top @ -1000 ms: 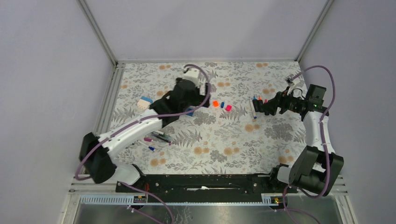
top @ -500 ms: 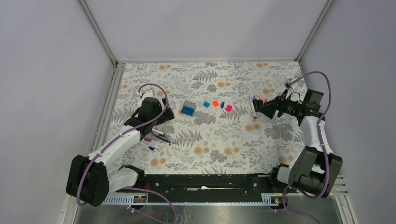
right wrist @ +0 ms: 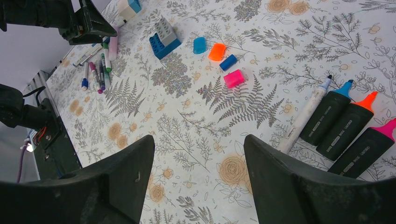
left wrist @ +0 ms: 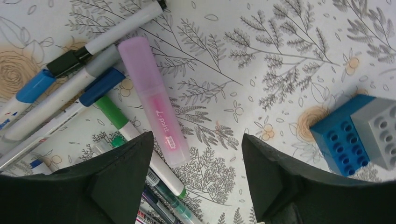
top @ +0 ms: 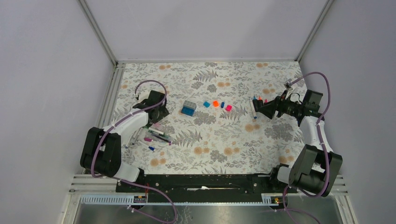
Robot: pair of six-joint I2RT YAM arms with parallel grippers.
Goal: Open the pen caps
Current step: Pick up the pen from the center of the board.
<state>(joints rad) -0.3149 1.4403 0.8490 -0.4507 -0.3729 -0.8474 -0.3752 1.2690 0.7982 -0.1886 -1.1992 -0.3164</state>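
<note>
Beneath the left gripper (left wrist: 197,140), a pink highlighter (left wrist: 159,109) is laid with its long axis from 11 to 5 o'clock in the wrist view. Its cap (left wrist: 134,63) is on, at the 11 o'clock end. The fingers are spread wide and nothing is held. The right gripper (right wrist: 198,140), likewise wide and empty, is well apart, with four loose pen caps (right wrist: 217,51) at its 12 o'clock. The left arm is judged nearer.

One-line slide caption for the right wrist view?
Open right end effector above three uncapped highlighters and a white pen; four loose caps lie beyond, near a blue-and-grey block.
</note>
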